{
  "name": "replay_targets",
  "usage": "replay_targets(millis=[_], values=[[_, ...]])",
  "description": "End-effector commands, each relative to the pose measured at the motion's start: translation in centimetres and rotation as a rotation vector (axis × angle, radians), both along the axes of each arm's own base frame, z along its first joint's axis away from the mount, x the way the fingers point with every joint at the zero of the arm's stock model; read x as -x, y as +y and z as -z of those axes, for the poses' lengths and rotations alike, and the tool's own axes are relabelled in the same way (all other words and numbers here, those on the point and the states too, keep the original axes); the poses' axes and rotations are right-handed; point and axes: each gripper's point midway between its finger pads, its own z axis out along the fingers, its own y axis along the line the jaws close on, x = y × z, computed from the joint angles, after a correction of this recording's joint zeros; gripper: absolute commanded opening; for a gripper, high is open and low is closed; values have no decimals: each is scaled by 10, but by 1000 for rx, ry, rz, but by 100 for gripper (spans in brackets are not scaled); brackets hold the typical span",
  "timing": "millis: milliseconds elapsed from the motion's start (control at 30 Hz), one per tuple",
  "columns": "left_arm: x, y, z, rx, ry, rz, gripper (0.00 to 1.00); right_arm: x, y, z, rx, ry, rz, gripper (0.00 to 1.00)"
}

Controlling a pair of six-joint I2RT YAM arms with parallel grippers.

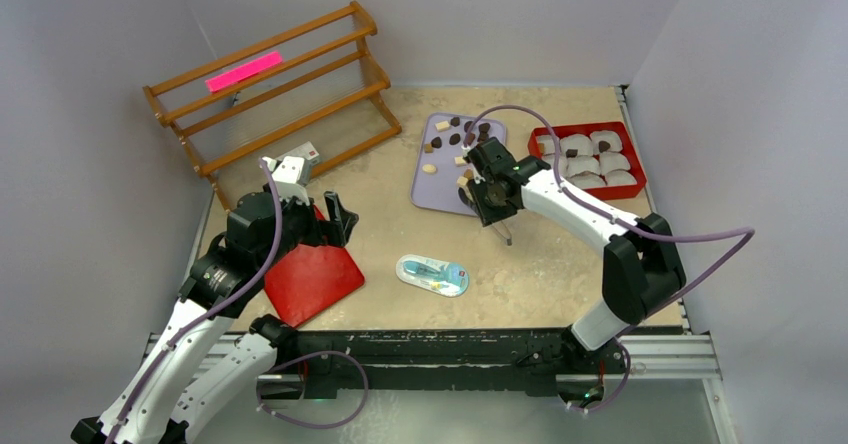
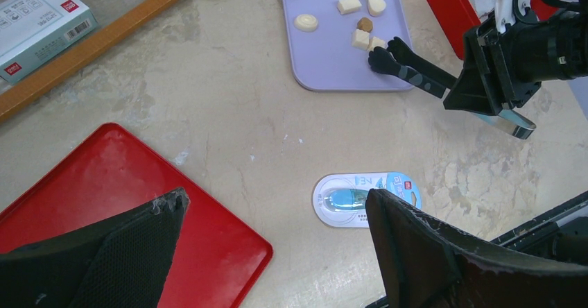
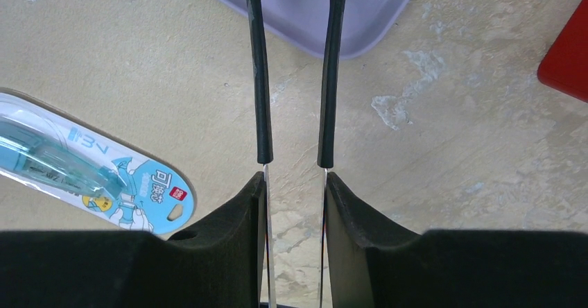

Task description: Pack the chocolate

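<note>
Dark brown and cream pieces of chocolate point(image 1: 445, 126) lie scattered on a lilac tray point(image 1: 437, 189). My right gripper point(image 1: 490, 196) hovers at the tray's near right corner, shut on a pair of metal tongs point(image 3: 260, 79) with black sleeves. In the left wrist view the tongs' black tips point(image 2: 385, 55) sit beside a cream piece point(image 2: 360, 39); nothing shows between them. The tips run out of the top of the right wrist view. My left gripper point(image 2: 274, 200) is open and empty, over the edge of a flat red lid point(image 2: 104, 176).
A red box point(image 1: 588, 154) of white paper cups stands right of the tray; two cups hold dark pieces. An oval blue-and-white packet point(image 1: 432, 274) lies at centre front. A wooden rack point(image 1: 275, 94) and a small white carton point(image 1: 305, 152) stand at back left.
</note>
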Motion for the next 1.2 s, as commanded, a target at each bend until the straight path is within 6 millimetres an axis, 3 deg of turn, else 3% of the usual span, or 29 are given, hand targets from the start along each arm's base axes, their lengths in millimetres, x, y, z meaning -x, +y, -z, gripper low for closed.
replay_targets(millis=[0,267,567,700,867,1067,1167], values=[[-3,0,-3,-5,-30,6,100,-6,1,-33,-22,-75,33,29],[-2,-1,-3,-4,-27,8,100,-12,2,-53,-42,-118,35,26],[-2,-1,-3,-4,-28,10,100,-40,-15,-84,-30,-220,93,26],[-3,-1,-3,-5,-26,11,100,-55,-42,-98,-32,-259,176,26],[-3,-2,-3,-3,-26,16,100,-69,-93,-107,-33,-296,325,26],[-3,-3,-1,-5,-20,18,100,-82,-142,-97,-79,-287,459,25],[-3,-3,-1,-6,-19,17,100,-88,-151,-89,-105,-266,483,26]])
